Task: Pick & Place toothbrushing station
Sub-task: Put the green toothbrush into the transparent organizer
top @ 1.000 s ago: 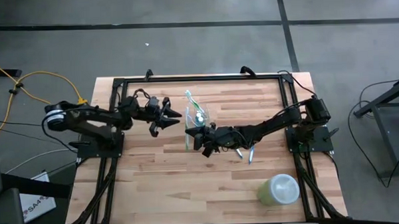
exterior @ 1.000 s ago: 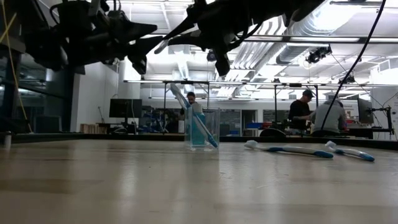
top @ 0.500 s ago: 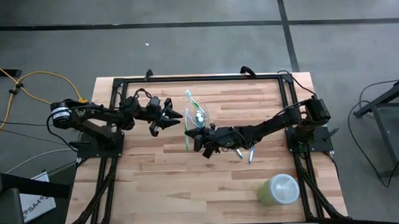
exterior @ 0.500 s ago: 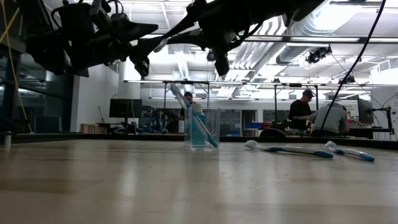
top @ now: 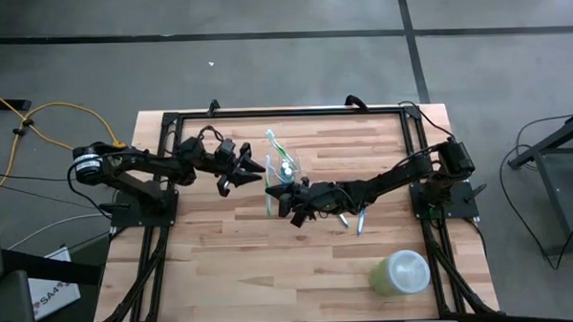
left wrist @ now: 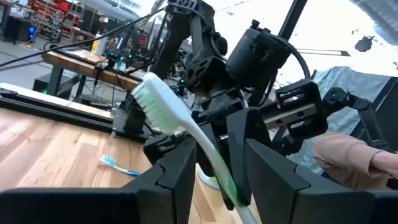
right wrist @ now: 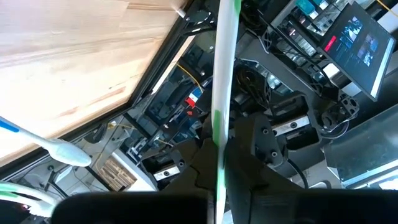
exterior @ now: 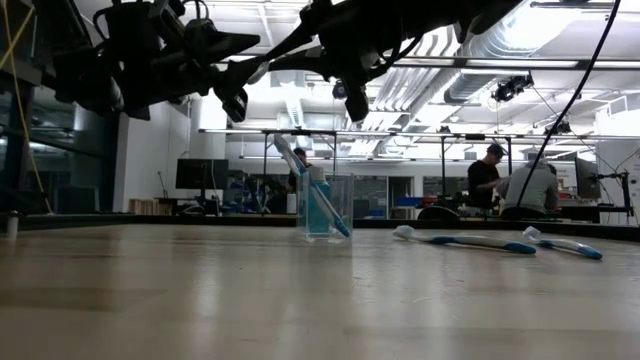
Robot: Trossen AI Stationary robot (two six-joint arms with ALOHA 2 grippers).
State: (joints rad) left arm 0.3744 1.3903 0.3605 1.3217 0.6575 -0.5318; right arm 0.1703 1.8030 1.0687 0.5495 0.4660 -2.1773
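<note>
We see the clear cup [top: 285,171] standing upright on the wooden table [top: 223,259], holding a blue toothbrush [exterior: 325,212] and a small white-and-blue tube [exterior: 317,180]. Just beside the cup, the right gripper [top: 271,193] clamps a green toothbrush [right wrist: 219,118], while the left gripper [top: 256,166] hovers near the cup's other side, fingers parted just short of the green brush. Two more toothbrushes [exterior: 465,240] lie flat on the table beyond the right gripper from the cup, and a pale green round container [top: 401,272] sits well apart from it

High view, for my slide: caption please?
Both arms meet over the clear cup; two toothbrushes lie on the table, green container aside.
</note>
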